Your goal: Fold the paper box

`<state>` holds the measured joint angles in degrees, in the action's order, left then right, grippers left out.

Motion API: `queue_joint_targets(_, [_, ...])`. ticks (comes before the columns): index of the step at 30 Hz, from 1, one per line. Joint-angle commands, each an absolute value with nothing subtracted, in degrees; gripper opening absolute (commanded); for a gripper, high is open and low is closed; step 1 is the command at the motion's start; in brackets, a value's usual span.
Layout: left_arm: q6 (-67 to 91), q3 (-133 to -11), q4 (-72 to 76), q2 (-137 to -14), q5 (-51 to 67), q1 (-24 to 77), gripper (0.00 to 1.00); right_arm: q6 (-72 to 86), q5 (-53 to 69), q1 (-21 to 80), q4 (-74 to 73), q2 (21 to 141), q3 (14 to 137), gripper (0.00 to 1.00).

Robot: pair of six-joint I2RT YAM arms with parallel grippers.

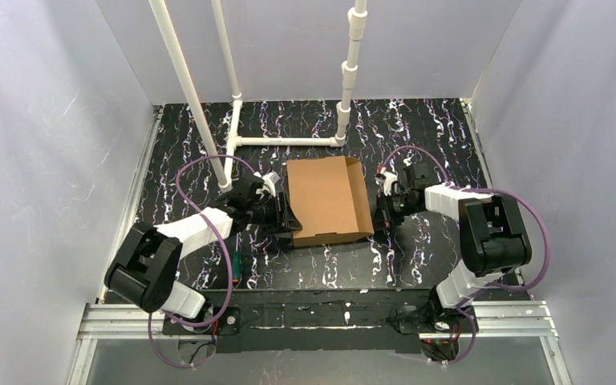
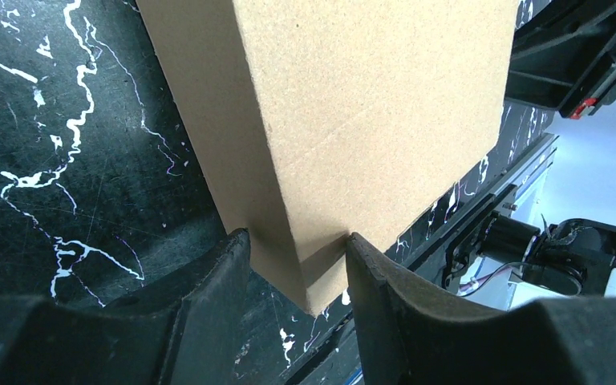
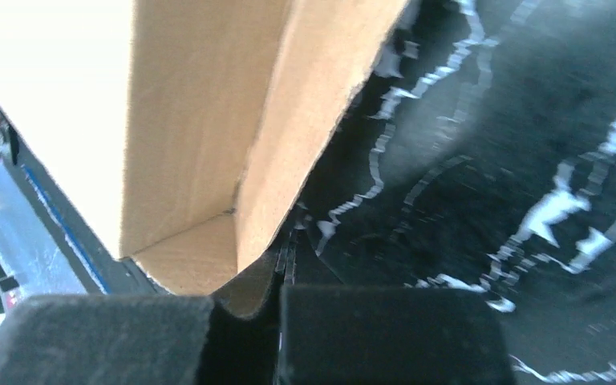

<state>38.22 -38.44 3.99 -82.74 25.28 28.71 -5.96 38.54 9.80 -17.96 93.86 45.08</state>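
The left gripper (image 2: 297, 269) is clamped across the near-left corner of the paper box (image 1: 325, 200), at about 8 o'clock of it. The right gripper (image 3: 245, 321) is shut and empty just beside the upright right-hand wall at about 4 o'clock, so the box lies between them at the middle of the table (image 1: 417, 136). The job looks well on, with a broad panel lying flat and the side walls standing, though the right wall's rim rises free, so tucking seems left. The table is black with white veining, with a white pipe frame (image 1: 289, 141) at 12 o'clock and pale walls (image 1: 48, 120) on three sides.
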Motion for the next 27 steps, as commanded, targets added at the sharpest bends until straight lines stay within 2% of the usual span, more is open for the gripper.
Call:
queue_joint_targets(1, [37.4,-37.9,2.4,-83.8,25.2,29.2,0.45,-4.7,46.6,14.7,-15.8,90.0,44.9,0.01])
queue_joint_targets(5, [37.1,-38.0,2.4,-83.7,25.4,29.3,0.45,-3.3,41.6,19.7,-11.3,85.7,44.8,0.01])
queue_joint_targets(14, [38.0,-39.6,2.4,-85.5,25.2,30.4,0.45,-7.3,29.2,27.3,-14.3,89.8,48.5,0.01])
queue_joint_targets(20, [37.4,-38.8,-0.5,-82.8,22.4,29.9,0.47,-8.4,26.3,12.1,-17.0,88.1,50.0,0.01])
queue_joint_targets(23, [37.0,-38.9,-2.5,-80.8,22.8,28.0,0.50,-10.8,23.0,7.8,-15.7,89.0,52.6,0.01])
queue_joint_targets(27, [36.7,-40.8,-4.2,-79.1,22.2,25.4,0.63,-9.6,22.7,6.9,-10.8,96.1,60.5,0.05])
